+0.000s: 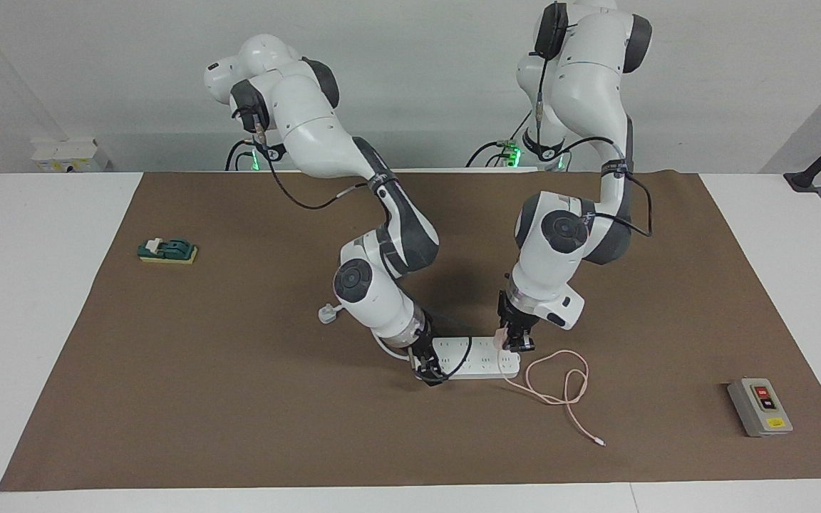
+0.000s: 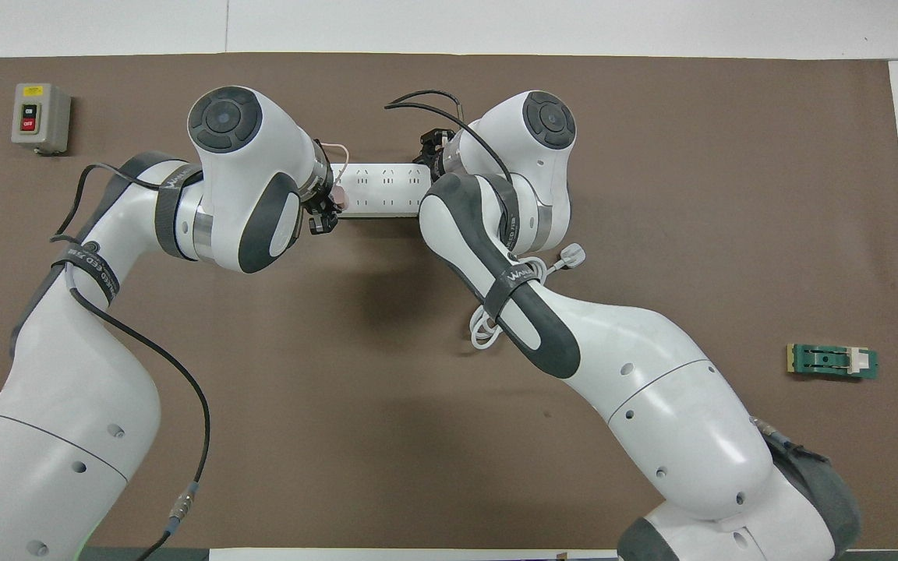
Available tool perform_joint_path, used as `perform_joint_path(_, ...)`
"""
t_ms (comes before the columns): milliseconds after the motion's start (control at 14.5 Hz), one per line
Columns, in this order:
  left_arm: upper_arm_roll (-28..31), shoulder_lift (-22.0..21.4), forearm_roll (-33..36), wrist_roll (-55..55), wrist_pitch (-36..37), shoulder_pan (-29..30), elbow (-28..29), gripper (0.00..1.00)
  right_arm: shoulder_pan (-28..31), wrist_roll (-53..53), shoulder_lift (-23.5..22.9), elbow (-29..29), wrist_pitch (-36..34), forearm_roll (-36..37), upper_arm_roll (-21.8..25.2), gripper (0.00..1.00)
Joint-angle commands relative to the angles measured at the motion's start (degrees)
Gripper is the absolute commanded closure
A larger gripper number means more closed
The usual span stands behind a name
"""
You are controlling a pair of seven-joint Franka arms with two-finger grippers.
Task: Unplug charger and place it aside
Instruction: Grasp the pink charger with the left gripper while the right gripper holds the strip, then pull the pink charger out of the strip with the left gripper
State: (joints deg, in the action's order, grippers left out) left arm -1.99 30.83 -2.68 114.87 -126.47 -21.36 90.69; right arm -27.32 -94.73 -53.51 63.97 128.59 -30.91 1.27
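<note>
The pale pink charger (image 1: 500, 336) is plugged into the white power strip (image 1: 471, 354) at the strip's end toward the left arm. Its thin pink cable (image 1: 560, 377) loops on the mat and ends in a small white connector (image 1: 599, 443). My left gripper (image 1: 515, 340) is down on the charger, its fingers closed around the pink cube. In the overhead view the charger (image 2: 340, 201) shows beside the left gripper (image 2: 324, 212). My right gripper (image 1: 428, 369) is down on the strip's other end, also seen from overhead (image 2: 433, 152) at the strip (image 2: 383, 191).
A grey box with red and black buttons (image 1: 760, 406) stands toward the left arm's end. A green block (image 1: 168, 251) lies toward the right arm's end. The strip's thick white cord (image 2: 484, 331) and plug (image 1: 327, 313) lie under the right arm.
</note>
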Motion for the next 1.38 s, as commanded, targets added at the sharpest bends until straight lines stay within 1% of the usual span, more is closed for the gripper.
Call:
perform_joint_path(0,0.67,-0.33,1.19,0.45,-0.10,0.18,-0.77,1.00,0.08,2.01,-1.42,-1.66,1.05,-0.47,-0.13,0.55)
perform_joint_path(138,0.68,-0.24,4.07,-0.52,6.29,1.31,-4.19,1.00,0.16,2.09,-1.42,-1.57,1.05,-0.47,-0.13,0.55)
perform_joint_path(207,0.68,-0.67,4.09,-0.61,7.19,1.93,-4.90,1.00,0.25,2.09,-1.42,-1.57,0.97,-0.47,-0.13,0.55)
perform_joint_path(345,0.76,-3.56,3.83,-0.96,7.90,3.60,-4.82,1.00,0.25,2.09,-1.42,-1.57,0.88,-0.47,-0.13,0.55)
perform_joint_path(483,0.68,-6.99,3.48,-3.32,10.44,5.97,-4.47,1.00,0.25,2.09,-1.42,-1.57,0.62,-0.38,-0.13,0.54)
perform_joint_path(552,0.68,-8.49,3.30,-5.51,12.80,7.11,-4.47,1.00,0.25,2.09,-1.42,-1.57,0.27,-0.38,-0.13,0.54)
perform_joint_path(621,0.59,-10.15,3.21,-8.93,16.65,8.52,-4.38,1.00,0.25,2.09,-1.42,-1.57,0.44,-0.38,-0.13,0.54)
perform_joint_path(759,0.59,-13.41,2.16,-17.44,22.73,11.68,-4.38,1.00,0.25,2.09,-1.42,-1.57,0.61,-0.47,-0.13,0.54)
perform_joint_path(966,0.59,-16.23,1.80,-27.29,28.45,15.98,-4.29,1.00,0.25,2.01,-1.34,-1.57,0.26,-0.38,-0.04,0.54)
perform_joint_path(1034,0.59,-17.54,1.63,-31.51,30.73,17.91,-4.29,1.00,0.17,1.92,-1.33,-1.57,0.26,0.14,-0.04,0.47)
perform_joint_path(1103,0.59,-18.69,1.02,-35.72,33.02,20.20,-4.29,1.00,-0.27,1.66,-1.16,-1.57,0.70,0.93,-0.04,0.20)
perform_joint_path(1172,0.67,-19.83,0.75,-39.77,34.78,22.13,-4.12,1.00,-0.45,1.57,-0.81,-1.57,0.79,1.37,-0.04,0.00)
perform_joint_path(1241,0.68,-20.88,0.75,-44.86,36.45,24.33,-3.68,1.00,0.07,1.65,0.41,-1.57,0.18,1.38,-0.04,0.00)
perform_joint_path(1310,0.68,-21.24,0.75,-47.60,36.99,25.74,-3.50,1.00,0.34,1.66,1.73,-1.40,-0.09,1.55,0.05,0.00)
